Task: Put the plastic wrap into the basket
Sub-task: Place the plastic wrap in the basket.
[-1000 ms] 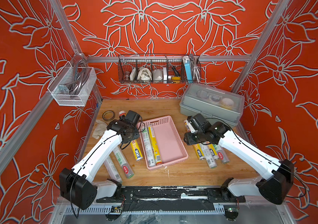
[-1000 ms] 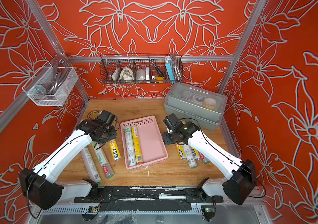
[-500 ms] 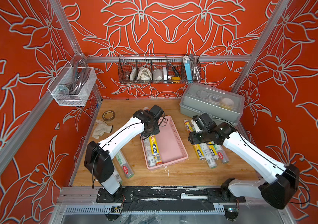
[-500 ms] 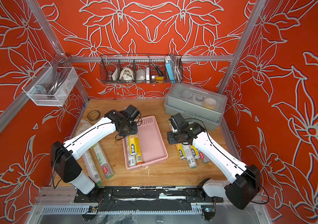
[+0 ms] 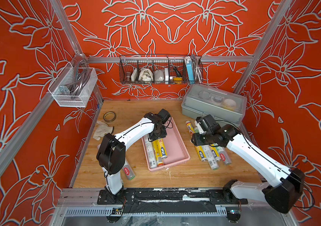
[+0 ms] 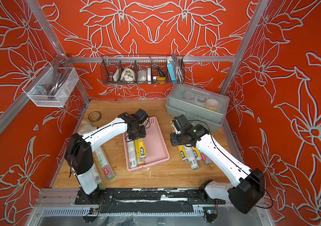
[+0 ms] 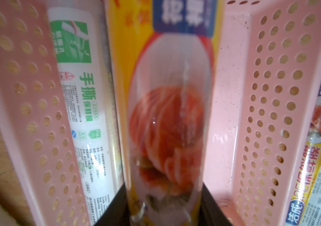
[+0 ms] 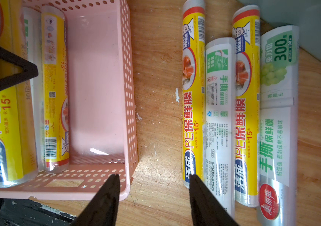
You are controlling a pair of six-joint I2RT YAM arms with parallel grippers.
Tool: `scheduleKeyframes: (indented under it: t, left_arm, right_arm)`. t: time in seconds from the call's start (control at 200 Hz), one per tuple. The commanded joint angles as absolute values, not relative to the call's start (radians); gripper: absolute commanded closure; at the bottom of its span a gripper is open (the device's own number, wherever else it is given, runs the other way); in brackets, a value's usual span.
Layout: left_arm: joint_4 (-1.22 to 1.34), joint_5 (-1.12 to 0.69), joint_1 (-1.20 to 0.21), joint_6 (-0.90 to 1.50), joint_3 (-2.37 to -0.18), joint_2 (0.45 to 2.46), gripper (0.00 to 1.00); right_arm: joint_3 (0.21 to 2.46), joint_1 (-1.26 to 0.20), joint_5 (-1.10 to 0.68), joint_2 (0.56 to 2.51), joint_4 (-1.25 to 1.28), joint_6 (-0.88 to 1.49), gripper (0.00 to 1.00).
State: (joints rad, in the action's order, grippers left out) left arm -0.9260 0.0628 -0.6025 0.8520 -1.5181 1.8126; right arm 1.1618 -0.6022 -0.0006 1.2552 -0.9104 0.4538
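Starting at the front of the desk (image 5: 185,177): two white-green rolls (image 6: 104,162) lie loose beside the left arm's base, one partly hidden by it.

At mid-desk stands the pink basket (image 5: 175,146), made of rigid plastic with perforated walls and a smooth floor. A white-green roll (image 7: 81,88) and a yellow roll (image 8: 55,94) lie flat in it, along the wall on the left arm's side. The left gripper (image 5: 158,136) is clamped on a third, the held yellow roll (image 7: 167,117), a glossy film-wrapped cylinder. Its long axis runs parallel with the basket's long walls, over the bare floor. Whether it touches that floor cannot be told. Judgement: a plain release should seat it.

Beside the basket, the right gripper (image 8: 153,176) hovers over bare wood with jaws apart and empty. The nearest yellow roll (image 8: 193,109), first of a row of four loose rolls, lies in line with the outer finger. Its axis runs square to the line between the fingers — a short sideways shift should straddle it. The right arm is plainly the nearer one.

Farther back sit a tape ring (image 5: 109,116) and a grey lidded box (image 5: 214,101) — neither concerns the task.
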Motion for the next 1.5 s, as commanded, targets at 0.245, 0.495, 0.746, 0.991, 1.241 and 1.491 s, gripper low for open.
scheduleKeyframes:
  t: [0.245, 0.495, 0.746, 0.991, 1.241, 1.491]
  left_arm:
    - [-0.884, 0.051, -0.637, 0.898, -1.454, 1.842, 0.71]
    - [-0.880, 0.046, -0.637, 0.893, -1.468, 1.893, 0.70]
    - [-0.881, 0.078, -0.637, 0.894, -1.472, 1.928, 0.65]
    - [-0.888, 0.101, -0.637, 0.890, -1.490, 1.963, 0.58]
    - [-0.909, 0.119, -0.637, 0.870, -1.551, 2.033, 0.57]
    - [-0.912, 0.142, -0.637, 0.871, -1.542, 2.044, 0.51]
  right_arm:
    - [1.143, -0.584, -0.006, 1.233, -0.927, 0.432, 0.43]
    - [1.141, -0.577, -0.011, 1.234, -0.928, 0.429, 0.43]
    - [1.141, -0.573, -0.016, 1.235, -0.927, 0.422, 0.43]
    - [1.144, -0.569, -0.018, 1.233, -0.930, 0.422, 0.43]
    - [1.143, -0.565, -0.016, 1.232, -0.933, 0.423, 0.42]
    - [1.140, -0.558, -0.015, 1.226, -0.934, 0.425, 0.43]
